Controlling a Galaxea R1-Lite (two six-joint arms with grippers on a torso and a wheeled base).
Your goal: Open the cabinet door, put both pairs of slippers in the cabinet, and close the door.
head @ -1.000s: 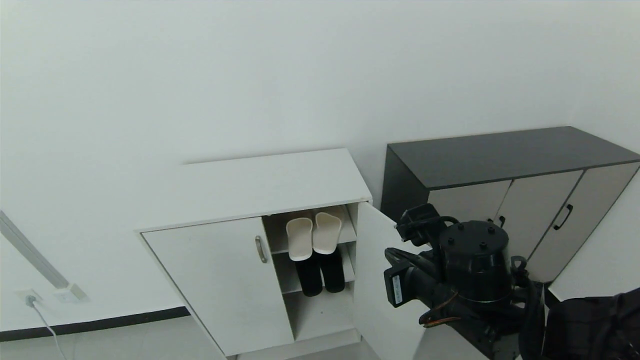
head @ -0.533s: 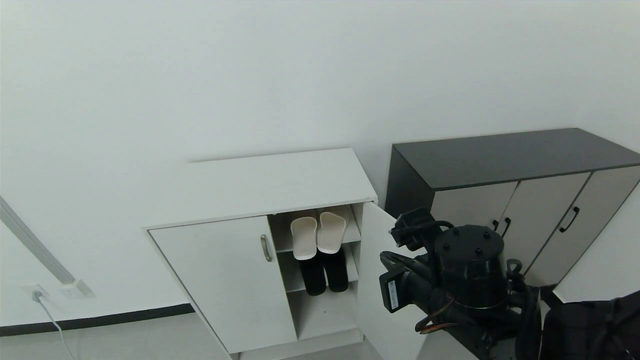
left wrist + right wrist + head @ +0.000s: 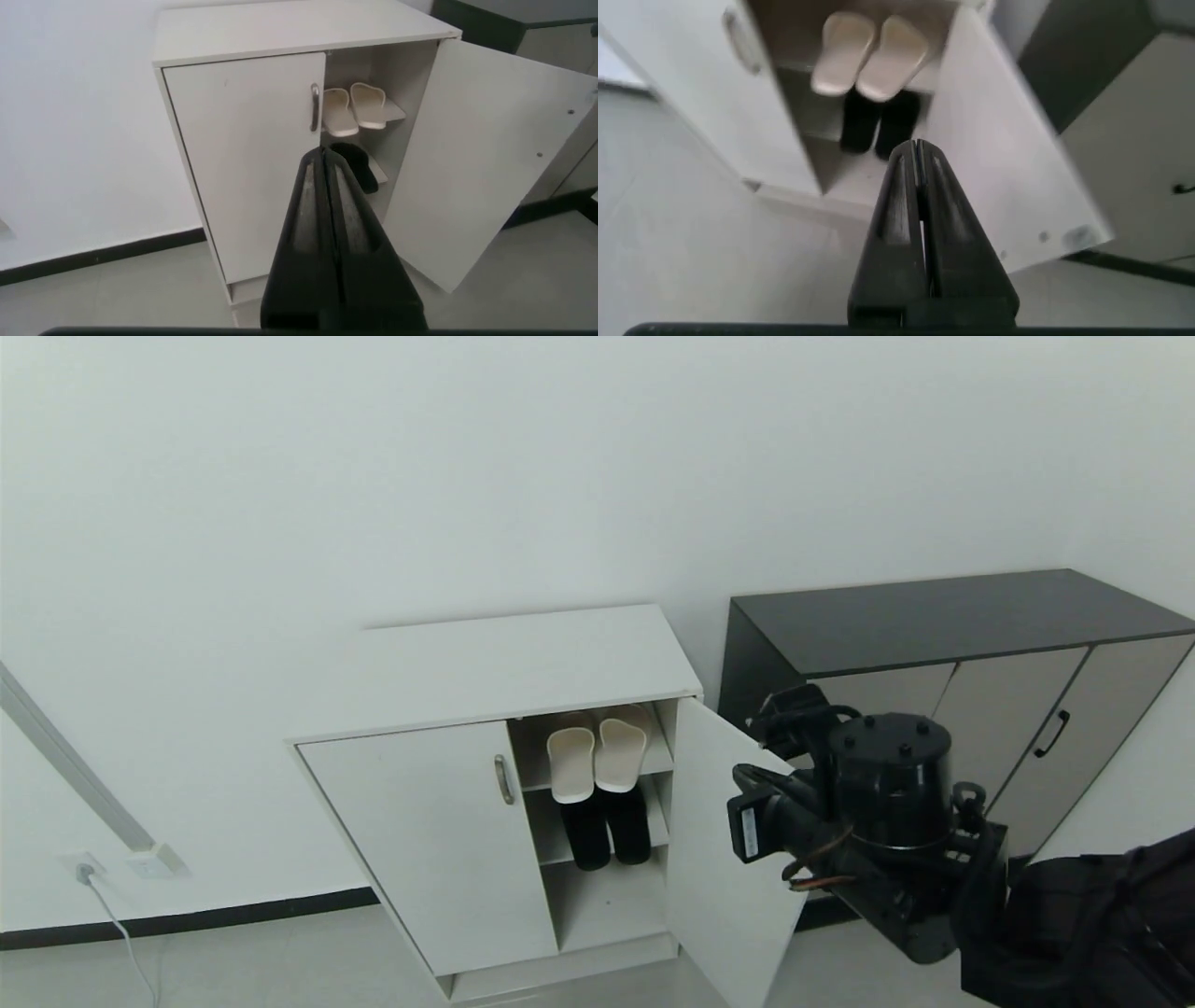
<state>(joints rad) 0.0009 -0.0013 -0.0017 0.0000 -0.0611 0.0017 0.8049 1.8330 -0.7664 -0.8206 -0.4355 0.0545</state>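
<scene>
White wall, pale floor | white wooden cabinet (image 3: 523, 658): flat white right door (image 3: 719, 859) open, cream slippers (image 3: 597, 756) shelved above black slippers (image 3: 607, 831) | left pincer (image 3: 322, 154), right pincer (image 3: 915, 149) closed, empty | we judge the right pincer nearer the upright door; door not yet closed.

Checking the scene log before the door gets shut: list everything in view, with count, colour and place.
white cabinet: one, white, against the wall
left door: one, white, shut
right door: one, white, open
cream slippers: one pair, cream, upper shelf, side by side
black slippers: one pair, black, shelf just below
dark cabinet: one, black top, grey doors, right of the white cabinet
wall socket: one, white, low on the wall at left, cable plugged in
left gripper: one, black, shut, before the white cabinet
right gripper: one, black, shut, facing the open shelves
</scene>
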